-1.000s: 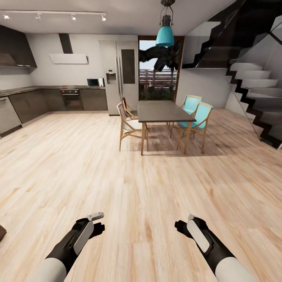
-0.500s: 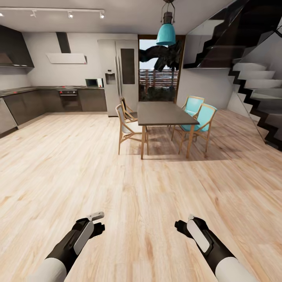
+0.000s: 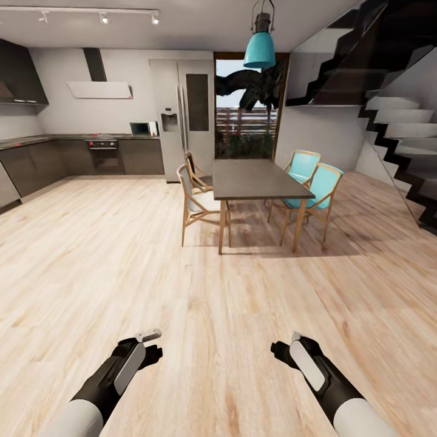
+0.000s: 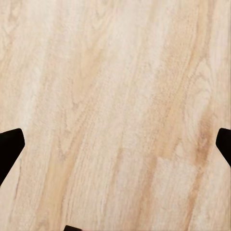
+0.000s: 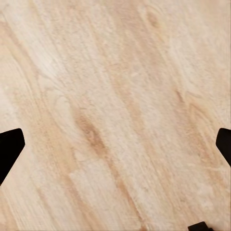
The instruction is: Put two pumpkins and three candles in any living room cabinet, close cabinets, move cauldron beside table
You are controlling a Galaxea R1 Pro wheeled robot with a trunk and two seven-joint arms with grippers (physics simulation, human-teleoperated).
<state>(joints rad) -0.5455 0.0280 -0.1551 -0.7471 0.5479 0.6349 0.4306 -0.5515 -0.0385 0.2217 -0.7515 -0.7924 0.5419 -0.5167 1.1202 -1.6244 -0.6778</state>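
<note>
Your two arms reach forward low over the pale wood floor point(image 3: 218, 291), left pincer point(image 3: 152, 346) and right pincer point(image 3: 282, 351) both spread and empty, facing a dark dining table point(image 3: 255, 179) with chairs point(image 3: 197, 203) ahead.

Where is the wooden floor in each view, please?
Head view: the wooden floor spreads mid-picture, from the left claw and right claw up to the dining table.
Left wrist view: behind the left claw's fingertips.
Right wrist view: behind the right claw's fingertips.
Shared landmark: its pale plank grain.
</note>
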